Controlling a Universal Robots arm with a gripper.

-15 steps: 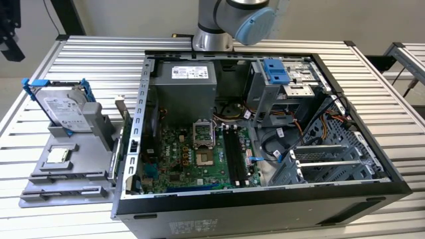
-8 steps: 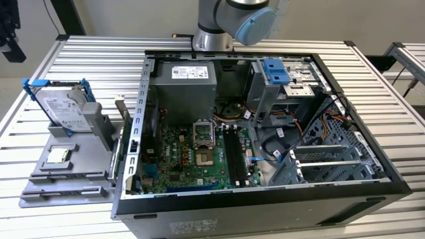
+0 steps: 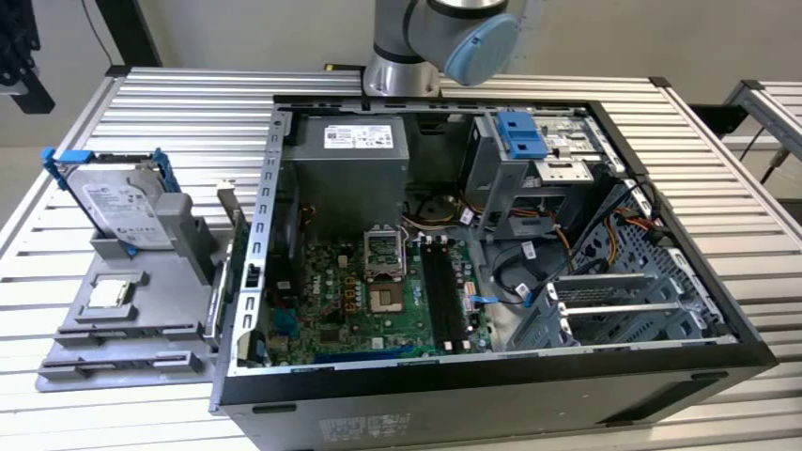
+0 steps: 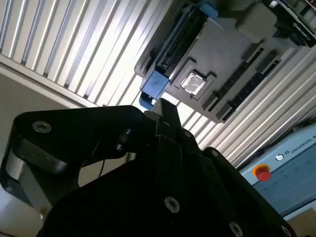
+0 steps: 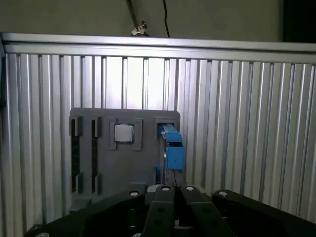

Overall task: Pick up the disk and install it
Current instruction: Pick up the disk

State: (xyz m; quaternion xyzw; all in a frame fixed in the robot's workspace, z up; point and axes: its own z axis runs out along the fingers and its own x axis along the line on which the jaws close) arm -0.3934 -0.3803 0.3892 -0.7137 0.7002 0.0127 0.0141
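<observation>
The disk stands on edge in a slot of a grey holder tray at the exterior view's left. It is silver-grey with a white label and sits in a bright blue carrier. In both wrist views the disk appears edge-on from above, blue carrier end up. My gripper hangs well above the tray, roughly in line with the disk's thin edge and apart from it. It holds nothing.
An open computer case lies on the ribbed aluminium table, with a blue bracket at its drive bay. A small square silver chip rests on the tray. The arm's joint rises behind the case.
</observation>
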